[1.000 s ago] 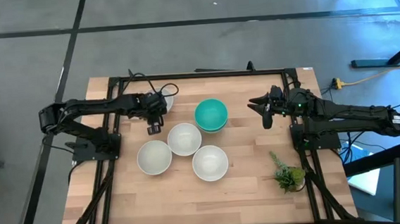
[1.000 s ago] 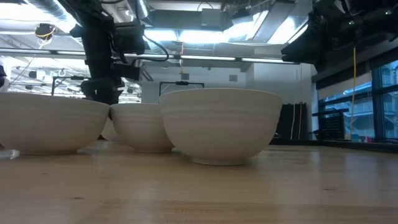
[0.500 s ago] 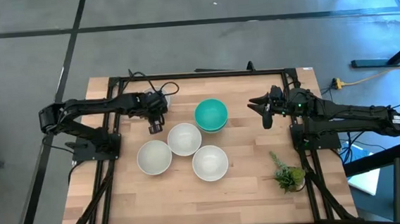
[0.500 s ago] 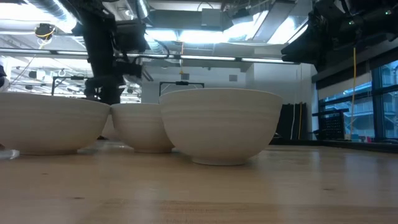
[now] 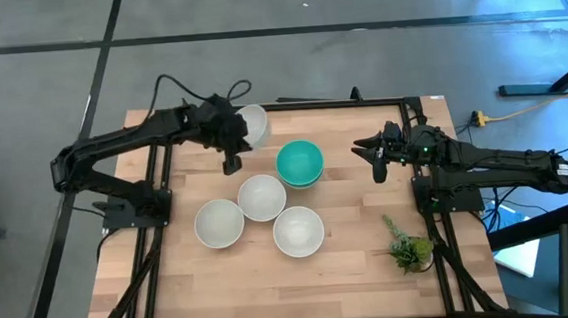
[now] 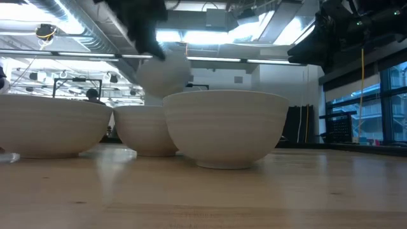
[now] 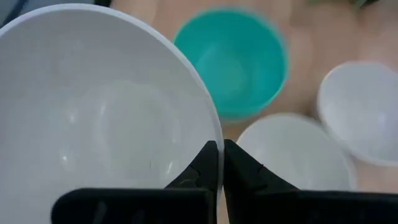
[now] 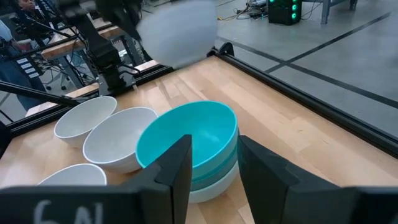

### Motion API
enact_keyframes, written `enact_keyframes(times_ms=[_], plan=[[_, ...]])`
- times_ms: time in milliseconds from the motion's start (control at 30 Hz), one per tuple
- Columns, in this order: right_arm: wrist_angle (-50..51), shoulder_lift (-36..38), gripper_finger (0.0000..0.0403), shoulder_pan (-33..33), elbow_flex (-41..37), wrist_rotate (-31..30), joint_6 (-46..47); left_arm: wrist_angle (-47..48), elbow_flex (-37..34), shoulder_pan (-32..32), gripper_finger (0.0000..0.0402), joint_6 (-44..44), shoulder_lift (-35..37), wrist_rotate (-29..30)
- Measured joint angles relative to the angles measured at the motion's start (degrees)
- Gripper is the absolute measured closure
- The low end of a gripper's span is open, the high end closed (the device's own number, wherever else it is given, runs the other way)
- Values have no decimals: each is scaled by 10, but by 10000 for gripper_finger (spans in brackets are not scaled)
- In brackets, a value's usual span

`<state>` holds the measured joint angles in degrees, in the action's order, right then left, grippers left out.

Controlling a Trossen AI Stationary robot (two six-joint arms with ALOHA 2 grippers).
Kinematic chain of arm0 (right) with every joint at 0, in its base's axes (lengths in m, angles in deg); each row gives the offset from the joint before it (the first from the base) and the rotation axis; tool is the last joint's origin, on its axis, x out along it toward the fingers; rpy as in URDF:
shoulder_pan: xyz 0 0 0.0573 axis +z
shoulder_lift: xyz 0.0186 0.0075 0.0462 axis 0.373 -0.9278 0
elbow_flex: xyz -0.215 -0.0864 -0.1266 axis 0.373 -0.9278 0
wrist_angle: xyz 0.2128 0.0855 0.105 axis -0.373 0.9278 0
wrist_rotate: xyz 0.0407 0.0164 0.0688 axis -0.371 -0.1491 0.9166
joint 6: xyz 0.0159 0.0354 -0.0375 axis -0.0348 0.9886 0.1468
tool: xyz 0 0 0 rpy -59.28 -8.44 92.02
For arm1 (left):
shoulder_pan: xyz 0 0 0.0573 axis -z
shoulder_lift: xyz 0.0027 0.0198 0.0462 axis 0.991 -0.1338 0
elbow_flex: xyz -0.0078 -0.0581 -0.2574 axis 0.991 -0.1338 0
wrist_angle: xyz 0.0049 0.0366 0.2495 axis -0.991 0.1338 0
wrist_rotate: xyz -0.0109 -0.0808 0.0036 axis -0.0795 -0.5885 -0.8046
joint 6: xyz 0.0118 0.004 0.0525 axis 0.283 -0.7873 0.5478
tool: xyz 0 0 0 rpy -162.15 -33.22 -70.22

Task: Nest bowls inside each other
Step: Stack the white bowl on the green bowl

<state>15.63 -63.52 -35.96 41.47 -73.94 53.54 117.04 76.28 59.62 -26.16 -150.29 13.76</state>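
Observation:
My left gripper (image 5: 237, 134) is shut on a white bowl (image 5: 253, 124) and holds it in the air over the table's far left part. That bowl also shows blurred in the low view (image 6: 164, 74). A stack of nested bowls with the bright turquoise bowl (image 5: 299, 163) on top stands on its base at the far middle. Three white bowls (image 5: 262, 197) (image 5: 218, 224) (image 5: 298, 230) stand singly on the wood nearer the front. My right gripper (image 5: 375, 159) waits open, to the right of the turquoise stack (image 8: 193, 144). My left gripper pinches the white bowl's rim (image 7: 215, 133) between its two fingers, one finger (image 7: 205, 167) inside the bowl and the other (image 7: 241, 173) outside the wall. The bowl is lifted clear of the table, above the other bowls.
A small green plant sprig (image 5: 409, 248) lies near the table's right edge. A black frame (image 5: 280, 105) runs around the table's far and side edges. Bare wood shows along the near side (image 5: 273, 290).
My left gripper has risen and moved toward the far edge and a little to the right, carrying the white bowl with it. The bowl, which stood at the far left, is now lifted clear of the table. My right arm has kept still.

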Motion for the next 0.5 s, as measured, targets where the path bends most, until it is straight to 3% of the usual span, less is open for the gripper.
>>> enact_keyframes(times_ms=[267,500], plan=[[0,0,274,0,0,0,1,1,105,70,400,-32,-12,6],[0,0,274,0,0,0,8,43,198,122,400,-42,-81,46]])
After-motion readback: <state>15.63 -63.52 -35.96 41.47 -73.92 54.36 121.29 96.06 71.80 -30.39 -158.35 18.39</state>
